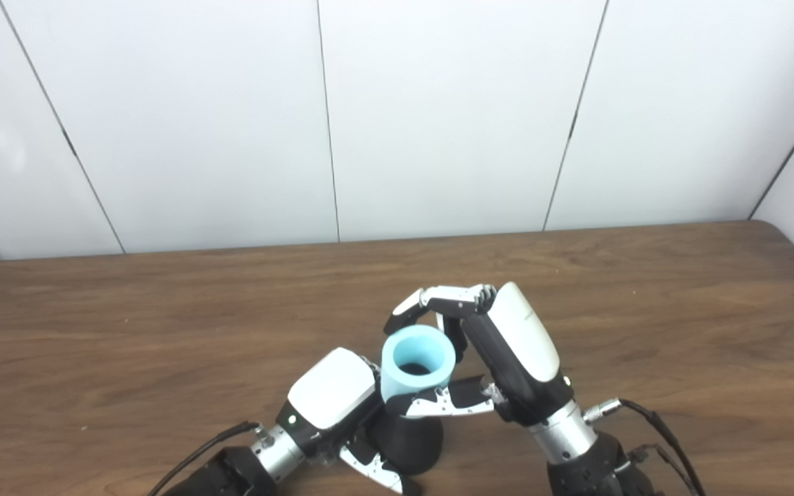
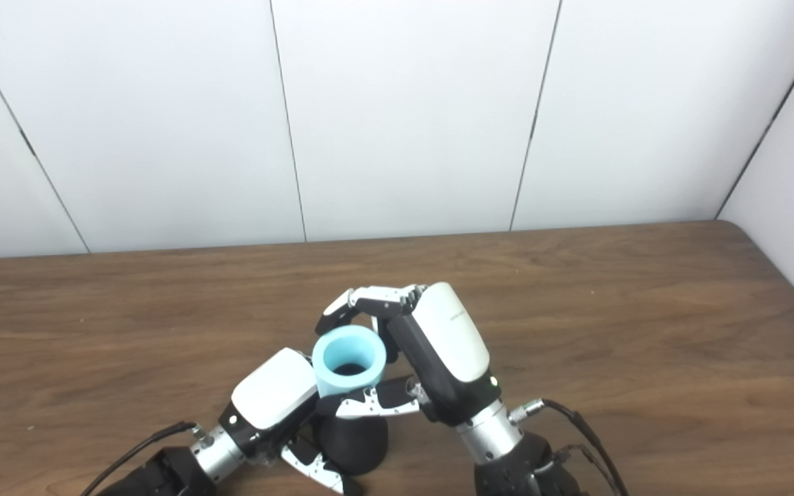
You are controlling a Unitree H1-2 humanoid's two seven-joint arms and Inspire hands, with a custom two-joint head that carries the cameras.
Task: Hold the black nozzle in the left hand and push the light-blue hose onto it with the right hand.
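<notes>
the black nozzle (image 1: 407,441) stands near the front edge of the wooden table (image 1: 128,331), about midway between its left and right edges, wide end down and narrowing upward. the left hand (image 1: 331,403) is wrapped around it from the left, fingers closed on its dark body, with one fingertip (image 1: 376,475) showing below the nozzle at the bottom of the view. the light-blue hose (image 1: 416,362), a short thick tube, sits on top of the nozzle with its open end facing up and toward the cameras; a dark hollow shows inside its mouth. its lower end meets the nozzle's top, though how far it is seated cannot be told because the hands cover the joint. the right hand (image 1: 500,344) is clamped on the hose from the right: its thumb (image 1: 449,403) crosses the near side low on the hose, and its other fingers (image 1: 438,303) curl over the far side of the tube. the backs of the two hands nearly touch on either side of the hose. a white panelled wall (image 1: 438,117) rises behind the table's far edge.
</notes>
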